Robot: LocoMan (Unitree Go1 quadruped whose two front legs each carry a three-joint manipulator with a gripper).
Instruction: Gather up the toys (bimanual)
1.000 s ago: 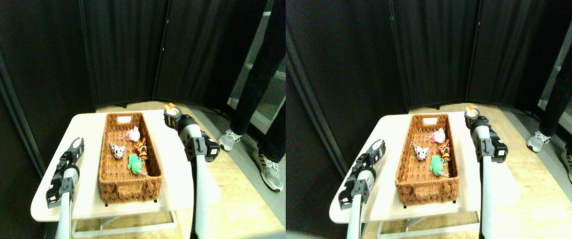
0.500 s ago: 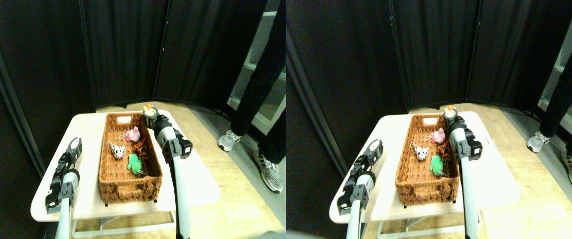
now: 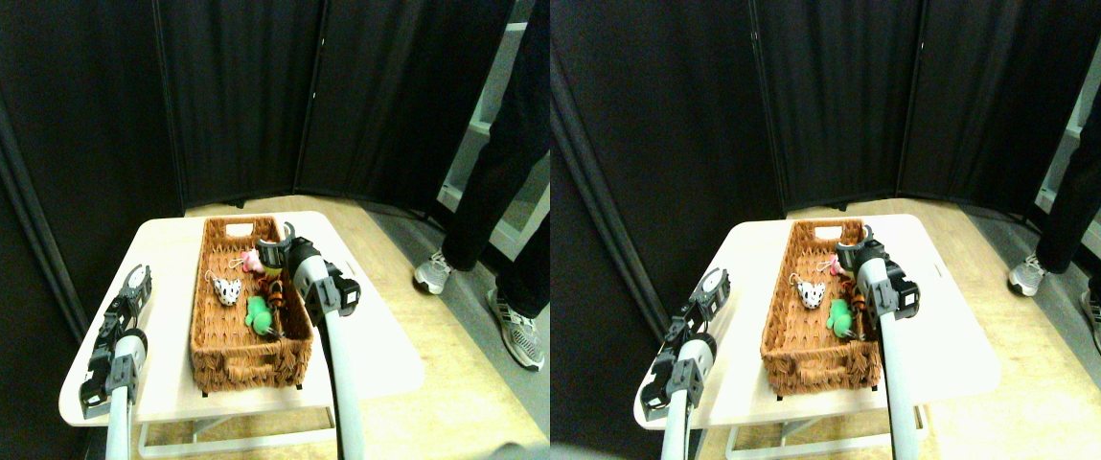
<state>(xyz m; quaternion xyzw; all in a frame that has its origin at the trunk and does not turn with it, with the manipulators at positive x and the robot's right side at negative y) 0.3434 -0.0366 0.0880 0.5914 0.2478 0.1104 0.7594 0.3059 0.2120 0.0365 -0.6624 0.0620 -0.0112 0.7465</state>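
Right hand hung over the basket beside the pink toy; grip state unclear; left hand apart, empty.

Right arm swings in over the basket

The right gripper, which a second ago hangs by the far right corner of the basket with an orange-and-yellow toy showing at its tip, now sits above the far half of the wicker basket, just beside the pink toy and over the striped toy. That orange-and-yellow toy no longer shows at the tip; where it lies cannot be told. The right arm now crosses the basket's right wall. The left gripper sits slightly lower and further left over the table's left side. The person's near shoe has shifted a little too.
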